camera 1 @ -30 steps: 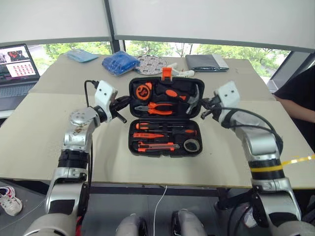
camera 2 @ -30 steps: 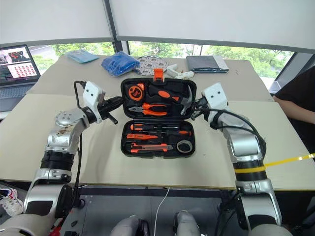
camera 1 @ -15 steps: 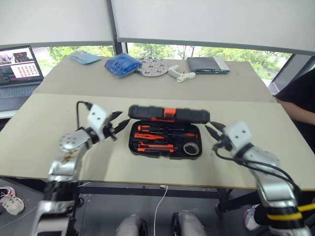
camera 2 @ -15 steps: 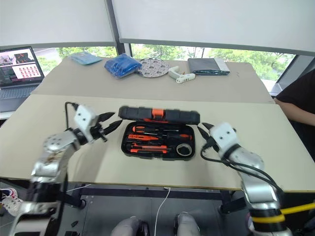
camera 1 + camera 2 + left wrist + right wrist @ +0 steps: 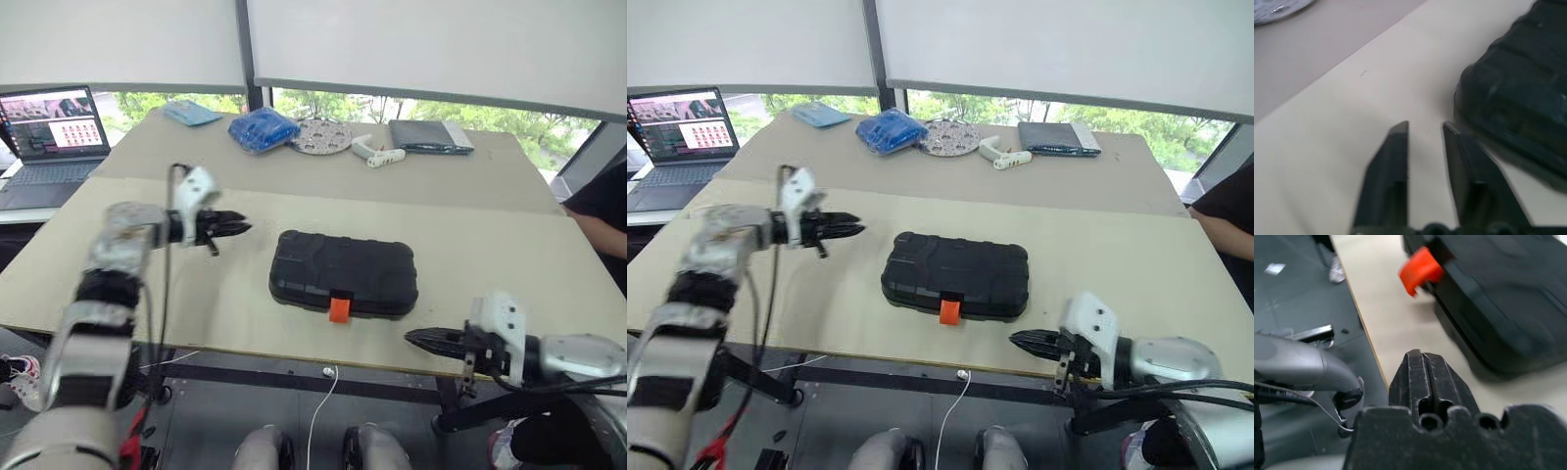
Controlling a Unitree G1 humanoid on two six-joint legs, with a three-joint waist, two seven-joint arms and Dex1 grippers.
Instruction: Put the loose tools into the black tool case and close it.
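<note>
The black tool case [image 5: 343, 272] lies shut and flat in the middle of the table, its lid down. Its orange latch [image 5: 339, 309] sticks out from the near edge. The loose tools are hidden from view. My left gripper [image 5: 243, 227] hovers to the left of the case, pointing at its left end and not touching it. In the left wrist view its fingers [image 5: 1393, 147] stand a narrow gap apart with nothing between them. My right gripper [image 5: 409, 337] is shut and empty, low at the table's front edge, to the right of the latch [image 5: 1420, 269].
Along the back of the table [image 5: 509, 245] lie a blue bag [image 5: 263, 129], a round perforated plate [image 5: 323, 137], a white handle [image 5: 377, 153] and a dark grey pouch [image 5: 431, 135]. A laptop [image 5: 54, 122] stands far left. A person's dark sleeve [image 5: 602, 206] shows at the right.
The case's lid has dropped from half-raised to fully shut. My right gripper has pulled back to the front edge and closed. The left gripper's fingers have narrowed. The camera has shifted.
</note>
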